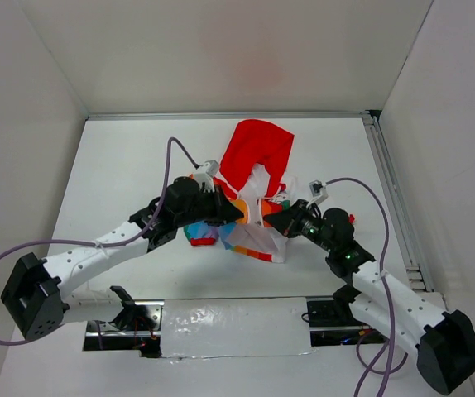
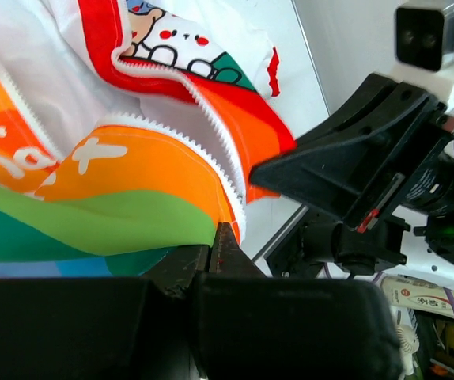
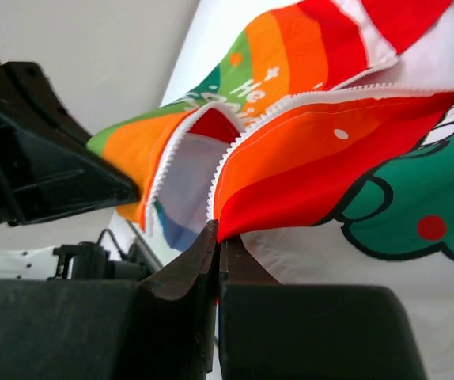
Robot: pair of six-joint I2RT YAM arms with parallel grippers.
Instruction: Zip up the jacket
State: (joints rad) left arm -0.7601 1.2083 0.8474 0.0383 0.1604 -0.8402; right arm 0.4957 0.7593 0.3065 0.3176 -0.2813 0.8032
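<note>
Both grippers are clamped on the jacket (image 1: 252,240), one on each side of its open front. From the overhead camera I see it lying around the middle of the tabletop (image 1: 138,165). Its red hood (image 1: 256,153) is spread toward the far edge and its striped body is bunched between the two arms, nearer the near edge.

On my left wrist feed, the left gripper (image 2: 225,241) has its fingers pressed together at the tip. They pinch the lower edge of the front panel where the green and orange stripes meet. A row of white zipper teeth (image 2: 217,150) runs down that panel to just beside the pinch.

On the right wrist feed, the right gripper (image 3: 217,237) is likewise pressed together, nipping the bottom corner of the orange-and-red panel. Another run of zipper teeth climbs away from its fingertips. White lining (image 3: 186,170) shows in the gap between the two toothed edges, so the front is unzipped where I can see it. A green cartoon print (image 3: 385,206) sits on the white fabric to the right of that pinch.

Each wrist camera catches the other gripper close by, facing it across the hem. I cannot make out the zipper slider in any feed.
</note>
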